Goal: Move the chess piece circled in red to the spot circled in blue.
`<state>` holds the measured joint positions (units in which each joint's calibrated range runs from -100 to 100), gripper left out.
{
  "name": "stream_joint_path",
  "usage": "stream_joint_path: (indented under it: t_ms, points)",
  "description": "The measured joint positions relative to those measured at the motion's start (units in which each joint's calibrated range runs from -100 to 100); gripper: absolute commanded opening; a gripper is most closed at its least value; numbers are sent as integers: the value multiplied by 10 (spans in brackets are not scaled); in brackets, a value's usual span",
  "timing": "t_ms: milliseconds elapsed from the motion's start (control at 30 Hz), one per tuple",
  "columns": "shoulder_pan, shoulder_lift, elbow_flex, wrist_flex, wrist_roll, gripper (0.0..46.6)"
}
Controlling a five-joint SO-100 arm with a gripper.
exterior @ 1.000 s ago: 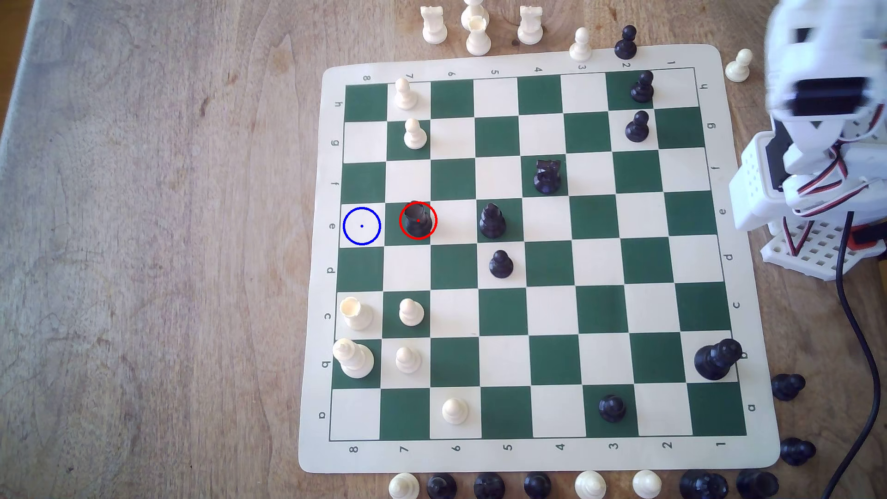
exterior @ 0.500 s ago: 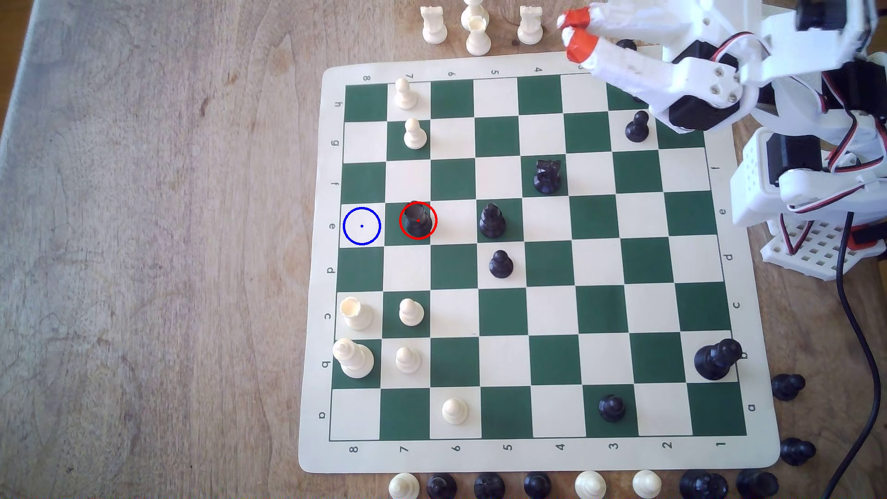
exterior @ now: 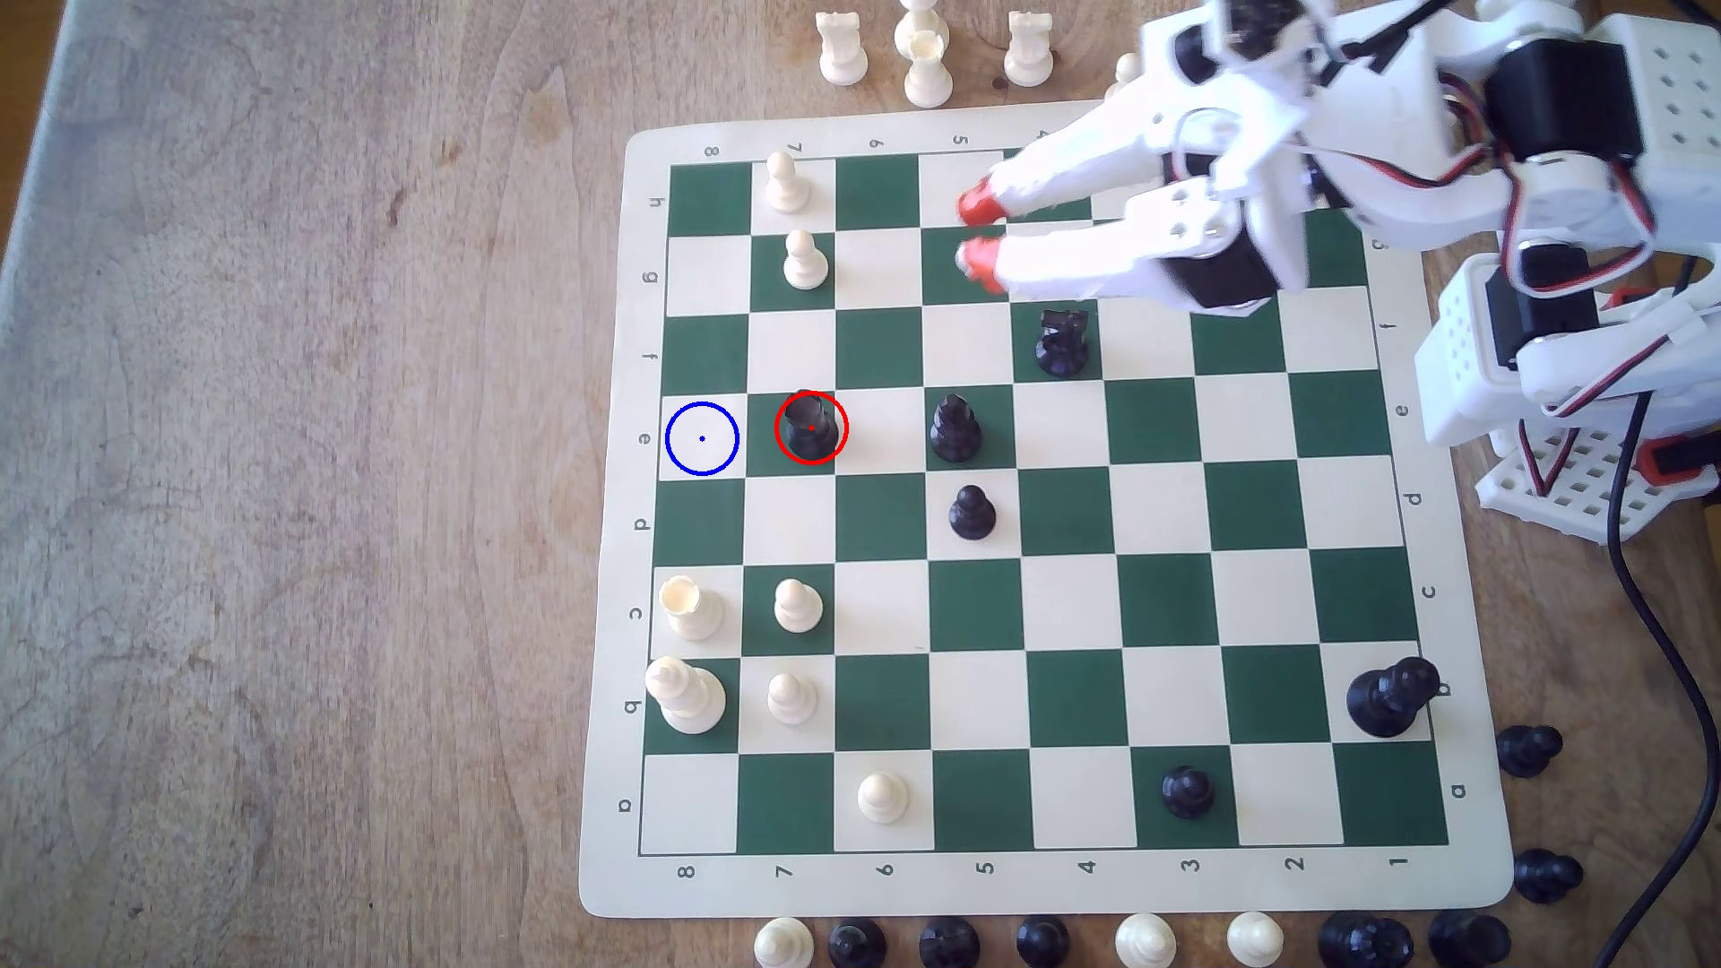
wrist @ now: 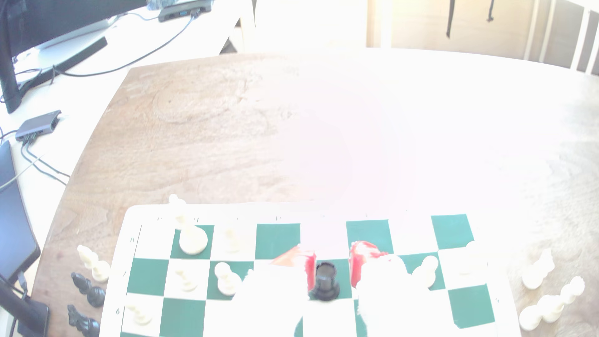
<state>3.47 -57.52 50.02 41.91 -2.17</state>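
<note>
My arm reaches in from the exterior view's upper right corner, my hand (exterior: pixel 978 231) spread, empty, red fingertips (exterior: pixel 976 205) apart, pointing toward that view's left.

Green-and-cream checkered board (exterior: pixel 610 521); black rook (exterior: pixel 808 423) (red-ringed), red-tipped fingers (exterior: pixel 976 203).

The arm (exterior: pixel 1378 121) is built from white printed plastic shells, with black servo blocks set at the joints. Two long white fingers (exterior: pixel 1071 261) are capped in red-orange at the tips. Red, black and white wires are looped between the segments. Small round screw holes are seen on the finger mount. A perforated white base (exterior: pixel 1574 484) is noted at the exterior view's right, with a black cable (exterior: pixel 1667 642) trailing from it.
</note>
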Motion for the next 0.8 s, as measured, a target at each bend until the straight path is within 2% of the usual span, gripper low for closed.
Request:
stream_joint_path:
  t_ms: [267,400,667,800]
  points:
    - [2,206,-198,130,-35,111]
    - [2,301,-297,194,-38,117]
    - [3,406,-352,206,-38,120]
    - [3,452,-358,194,-38,137]
